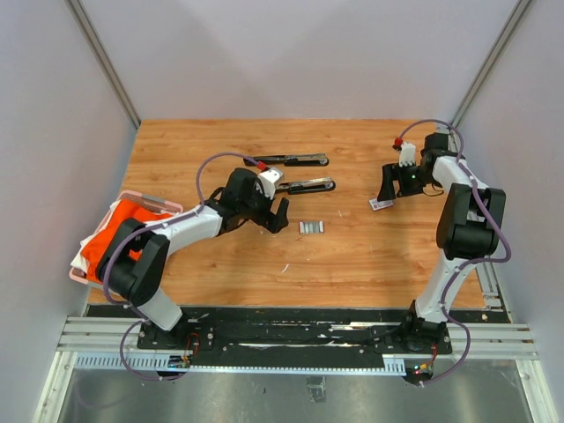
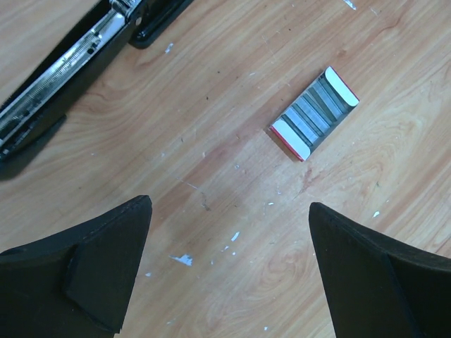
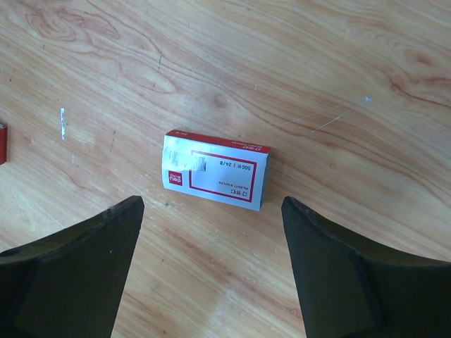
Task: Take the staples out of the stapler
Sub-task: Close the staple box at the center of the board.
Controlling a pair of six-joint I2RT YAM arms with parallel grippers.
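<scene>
Staples (image 2: 315, 113): short silvery-grey strips packed side by side in small open tray (image 2: 291, 138) w/ white ends. Tray lies flat, mid-bench (image 1: 352, 273), near side of staplers and apart from them.

Two staplers: black, swung open. The two lie roughly parallel on the wood, far of centre. Silvery channel shows in one; can't tell whether any strips sit in it.

Left claw (image 1: 269, 216): released, jaws wide, nothing btwn them. Hangs over bare wood just left of the tray, near the closer stapler.

Right claw (image 1: 388, 187): released, jaws wide, nothing gripped. Hangs at right side of bench.

Box (image 3: 216, 171): small, flat, white-and-red. Lies on bench just ahead of right claw, untouched.

Basket (image 1: 150, 204): pink, at left edge of bench, w/ orange and white cloth (image 1: 119, 231) inside.
</scene>
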